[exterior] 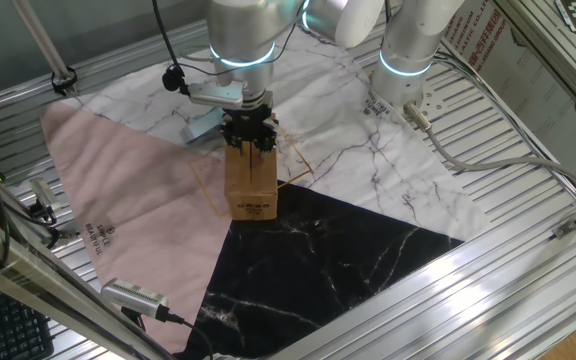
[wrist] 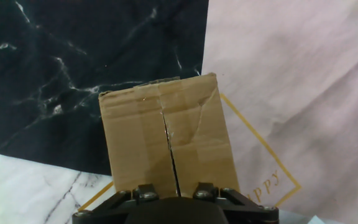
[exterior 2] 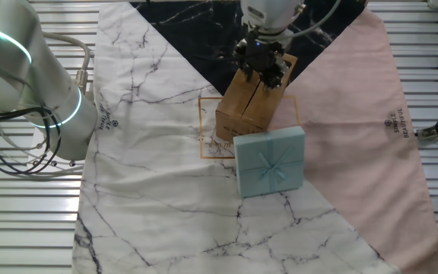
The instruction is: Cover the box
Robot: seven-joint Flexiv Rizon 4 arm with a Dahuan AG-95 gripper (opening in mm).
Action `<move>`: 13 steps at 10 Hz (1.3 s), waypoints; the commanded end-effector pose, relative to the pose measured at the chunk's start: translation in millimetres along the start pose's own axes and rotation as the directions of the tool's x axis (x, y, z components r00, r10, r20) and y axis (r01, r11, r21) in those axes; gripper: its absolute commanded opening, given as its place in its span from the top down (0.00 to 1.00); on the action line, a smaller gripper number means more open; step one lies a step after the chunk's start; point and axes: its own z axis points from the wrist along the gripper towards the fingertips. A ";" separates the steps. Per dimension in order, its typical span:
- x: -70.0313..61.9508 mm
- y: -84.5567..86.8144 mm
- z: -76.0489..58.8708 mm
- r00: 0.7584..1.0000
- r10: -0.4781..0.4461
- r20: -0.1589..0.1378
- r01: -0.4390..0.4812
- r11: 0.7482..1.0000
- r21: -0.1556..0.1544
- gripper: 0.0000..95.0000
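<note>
Small brown corrugated cardboard box (exterior: 251, 182) standing upright where white marble, black marble and pink cloths meet, over a gold outlined square, top flaps folded shut with a narrow seam between them and some creasing, a small dark printed label low on one side. Label text too small to read; gold lettering "ppy" legible inside the square in the hand view, small dark print on the pink cloth (exterior: 128, 215) illegible. Directly under the gripper (exterior: 249, 143), fingers down at the flaps; open or closed impossible to tell.
</note>
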 end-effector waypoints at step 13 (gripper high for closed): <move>-0.6 -1.1 2.3 1.000 0.006 0.009 -0.006 1.000 -0.005 0.60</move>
